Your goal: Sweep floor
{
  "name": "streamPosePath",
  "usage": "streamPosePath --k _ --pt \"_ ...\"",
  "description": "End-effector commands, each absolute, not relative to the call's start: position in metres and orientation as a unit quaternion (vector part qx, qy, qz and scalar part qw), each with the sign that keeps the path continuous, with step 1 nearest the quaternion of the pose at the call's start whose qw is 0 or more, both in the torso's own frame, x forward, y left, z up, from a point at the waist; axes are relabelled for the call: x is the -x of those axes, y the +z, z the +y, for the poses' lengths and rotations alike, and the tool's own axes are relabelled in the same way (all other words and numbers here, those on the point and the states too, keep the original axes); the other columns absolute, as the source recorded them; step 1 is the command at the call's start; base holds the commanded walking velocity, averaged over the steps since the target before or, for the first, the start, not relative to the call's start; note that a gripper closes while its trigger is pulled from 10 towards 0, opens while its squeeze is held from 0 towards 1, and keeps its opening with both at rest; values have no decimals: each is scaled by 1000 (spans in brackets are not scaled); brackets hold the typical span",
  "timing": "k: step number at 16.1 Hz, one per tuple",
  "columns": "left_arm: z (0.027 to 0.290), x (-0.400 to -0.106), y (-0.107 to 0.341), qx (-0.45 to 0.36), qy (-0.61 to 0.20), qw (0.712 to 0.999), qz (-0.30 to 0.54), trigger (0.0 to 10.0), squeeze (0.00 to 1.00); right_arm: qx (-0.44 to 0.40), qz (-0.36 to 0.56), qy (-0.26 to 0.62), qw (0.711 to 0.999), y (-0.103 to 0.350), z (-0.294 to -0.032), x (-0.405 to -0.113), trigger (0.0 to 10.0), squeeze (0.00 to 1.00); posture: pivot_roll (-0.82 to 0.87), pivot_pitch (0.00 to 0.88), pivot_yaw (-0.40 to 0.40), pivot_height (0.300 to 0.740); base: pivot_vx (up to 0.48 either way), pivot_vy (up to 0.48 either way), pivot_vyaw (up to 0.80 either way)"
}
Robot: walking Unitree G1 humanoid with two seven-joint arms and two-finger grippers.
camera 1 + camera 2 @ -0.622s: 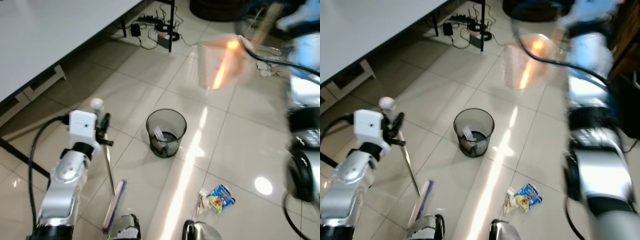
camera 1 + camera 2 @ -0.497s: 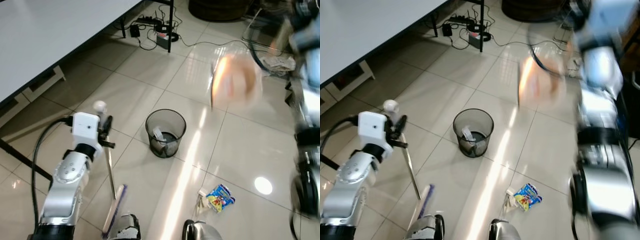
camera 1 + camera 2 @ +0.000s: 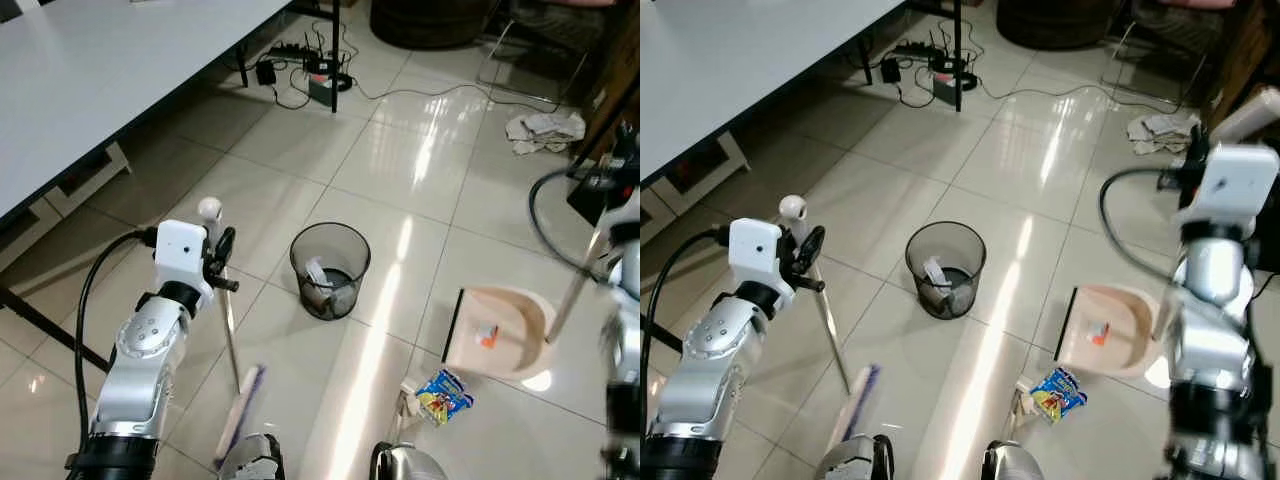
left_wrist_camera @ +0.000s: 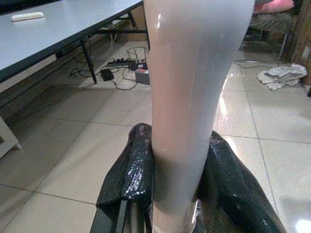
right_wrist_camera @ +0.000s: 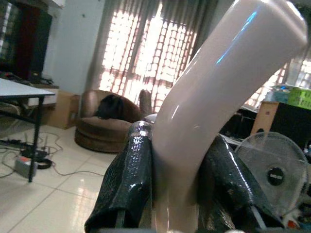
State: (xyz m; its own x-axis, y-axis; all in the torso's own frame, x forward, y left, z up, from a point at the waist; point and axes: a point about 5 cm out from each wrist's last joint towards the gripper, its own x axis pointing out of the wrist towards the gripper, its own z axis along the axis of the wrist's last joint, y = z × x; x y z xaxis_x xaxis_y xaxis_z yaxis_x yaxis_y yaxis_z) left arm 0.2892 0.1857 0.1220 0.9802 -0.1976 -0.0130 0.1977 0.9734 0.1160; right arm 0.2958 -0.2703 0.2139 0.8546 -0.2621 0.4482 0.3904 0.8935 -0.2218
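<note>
Near the robot's feet lies a colourful snack wrapper (image 3: 441,395), beside the beige plastic dustpan (image 3: 497,332). The left gripper (image 4: 177,194) clenches the pale-handled broom (image 3: 229,350); the right gripper (image 5: 172,194) clamps the dustpan's handle. Beyond stands a black mesh wastebasket (image 3: 329,268).

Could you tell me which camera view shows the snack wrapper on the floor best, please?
The left eye view: the snack wrapper lies whole on the tiles, just in front of the dustpan. The right eye view shows the same wrapper, slightly smaller. The wrist views look along the handles instead.
</note>
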Motion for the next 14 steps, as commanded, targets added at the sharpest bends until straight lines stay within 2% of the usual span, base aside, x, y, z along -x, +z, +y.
streamPosePath --k 1,4,9,12,14 --pt "185 -296 129 -61 -100 993 -12 10000 0 117 -211 -180 954 216 -258 -294 10000 0 7 71 49 740 0 0 0" --pt "185 -301 136 -55 -100 993 -22 10000 0 51 -173 -164 970 201 -241 -293 10000 0 14 80 48 740 0 0 0" --pt "183 -301 134 -62 -110 992 -26 10000 0 37 -119 -128 984 174 -215 -288 10000 0 20 5 32 740 0 0 0" --pt "186 -298 131 -64 -116 991 -21 10000 0 59 -96 -141 984 165 -213 -288 10000 0 20 0 41 740 0 0 -800" --pt "185 -298 129 -61 -110 992 -18 10000 0 43 -84 -140 986 161 -213 -288 10000 0 12 8 34 740 0 0 -800"
